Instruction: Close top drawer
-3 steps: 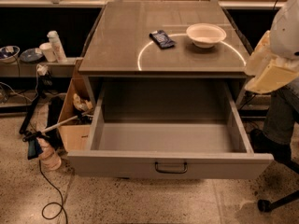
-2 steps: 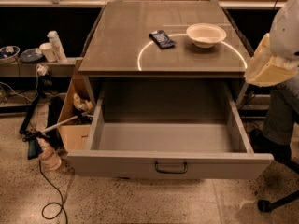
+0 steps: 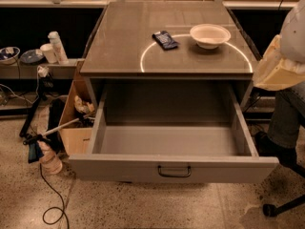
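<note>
Left of cabinet: cardboard box (image 3: 76, 140) on the floor, cable (image 3: 52, 209) trailing in front of it. No change there against the previous two frames.

Centre: top drawer (image 3: 119, 168) stands pulled fully out and its interior is bare. The front panel with its loop handle (image 3: 174, 171) sits in the same place as a second ago. Judgement: the closing push has not begun, and the whole travel is still to do.

Cabinet top (image 3: 124, 42): dark packet (image 3: 165, 39) and white bowl (image 3: 209, 35) lie near each other, apart, unmoved.

Right edge: pale white-and-cream form (image 3: 276, 66), part of the arm, beside the drawer's right wall and above it. It has shifted only slightly.

Gripper: the pale form at the right edge, shut. It is nowhere near the handle or front panel. The drawer front lies left of and below the pale form, well apart. Contact with the front is needed before any push inward.
</note>
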